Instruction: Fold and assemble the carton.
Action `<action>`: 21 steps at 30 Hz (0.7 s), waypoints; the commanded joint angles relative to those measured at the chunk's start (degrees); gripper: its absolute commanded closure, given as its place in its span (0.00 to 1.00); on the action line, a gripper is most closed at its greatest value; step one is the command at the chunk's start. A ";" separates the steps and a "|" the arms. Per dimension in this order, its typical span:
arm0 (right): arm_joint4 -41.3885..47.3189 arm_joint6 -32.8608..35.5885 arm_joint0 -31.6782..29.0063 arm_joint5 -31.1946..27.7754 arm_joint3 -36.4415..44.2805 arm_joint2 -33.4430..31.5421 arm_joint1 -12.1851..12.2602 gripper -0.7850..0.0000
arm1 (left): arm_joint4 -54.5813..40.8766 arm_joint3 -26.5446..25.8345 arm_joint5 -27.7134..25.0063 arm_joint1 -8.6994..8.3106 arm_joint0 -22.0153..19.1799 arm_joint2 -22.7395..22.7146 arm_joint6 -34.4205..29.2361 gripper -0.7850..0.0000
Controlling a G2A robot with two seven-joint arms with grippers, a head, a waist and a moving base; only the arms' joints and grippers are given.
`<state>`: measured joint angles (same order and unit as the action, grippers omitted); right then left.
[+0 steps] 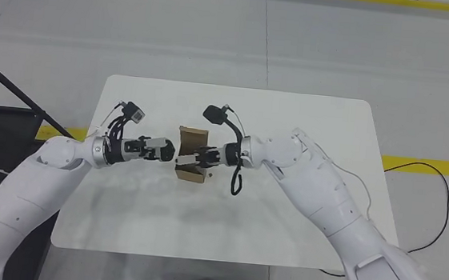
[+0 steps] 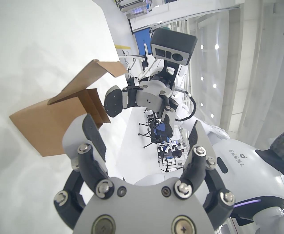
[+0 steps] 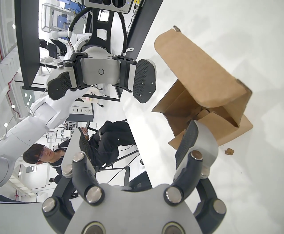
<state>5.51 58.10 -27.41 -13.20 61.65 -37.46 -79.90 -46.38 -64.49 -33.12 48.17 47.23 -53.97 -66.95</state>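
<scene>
Left end effector [image 1: 157, 148] and right end effector [image 1: 205, 159], both spread open and empty, flank the half-erected carton [image 1: 192, 137] midway across the table [image 1: 297, 227]. Flap-folding stage, seemingly; next, brace one wall and press a loose flap inward.

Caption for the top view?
Left pincer and right pincer, both open, flank a half-folded carton on the table.

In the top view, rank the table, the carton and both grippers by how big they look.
1. table
2. carton
3. left gripper and right gripper: both look smaller than the carton and too alike to rank between them.
</scene>
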 commanded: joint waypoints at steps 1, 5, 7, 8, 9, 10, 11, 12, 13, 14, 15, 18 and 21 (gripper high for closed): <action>-0.26 -0.12 0.30 0.21 -0.40 0.40 -0.35 0.00 | -0.40 0.53 0.24 0.29 -0.08 -0.09 -0.06 0.00; -1.11 -0.85 0.91 0.30 -1.24 1.17 -1.08 0.00 | -1.21 1.85 1.11 0.92 -0.32 -0.18 0.26 0.00; -1.49 -1.46 0.97 -0.25 -1.54 1.43 -1.39 0.00 | -1.52 2.54 1.37 1.23 -0.51 -0.21 0.12 0.00; -1.70 -1.80 0.99 -0.58 -1.69 1.49 -1.52 0.00 | -1.57 2.87 1.53 1.38 -0.63 -0.22 0.06 0.00; -1.82 -2.01 0.97 -0.71 -1.87 1.55 -1.64 0.00 | -1.62 3.18 1.70 1.54 -0.74 -0.20 -0.07 0.00; -2.03 -2.17 0.99 -0.77 -1.98 1.64 -1.76 0.00 | -1.69 3.46 1.78 1.69 -0.87 -0.22 -0.19 0.00; -2.15 -2.25 1.00 -0.80 -2.11 1.72 -1.88 0.00 | -1.76 3.74 1.91 1.84 -0.94 -0.21 -0.32 0.00; -2.32 -2.33 1.04 -0.76 -2.29 1.80 -2.00 0.00 | -1.93 3.98 2.06 1.99 -1.01 -0.23 -0.36 0.00; -2.37 -2.38 1.06 -0.75 -2.48 1.85 -2.12 0.00 | -2.11 4.15 2.13 2.15 -1.06 -0.24 -0.49 0.00; -2.35 -2.40 1.09 -0.77 -2.67 1.89 -2.25 0.00 | -2.16 4.37 2.21 2.30 -1.14 -0.26 -0.49 0.00; -2.41 -2.45 1.15 -0.86 -2.86 1.92 -2.37 0.00 | -2.17 4.53 2.30 2.46 -1.21 -0.24 -0.45 0.00; -2.84 -2.78 1.21 -1.52 -3.32 2.05 -2.70 0.00 | -1.94 4.94 2.69 2.92 -1.42 -0.18 -0.10 0.00; -3.38 -3.05 1.18 -2.19 -3.58 2.17 -2.99 0.00 | -1.97 5.25 3.09 3.35 -1.54 -0.23 0.21 0.00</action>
<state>2.26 55.14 -26.18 -15.19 58.14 -35.31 -82.81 -48.35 -59.34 -30.19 51.37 45.73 -54.17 -66.83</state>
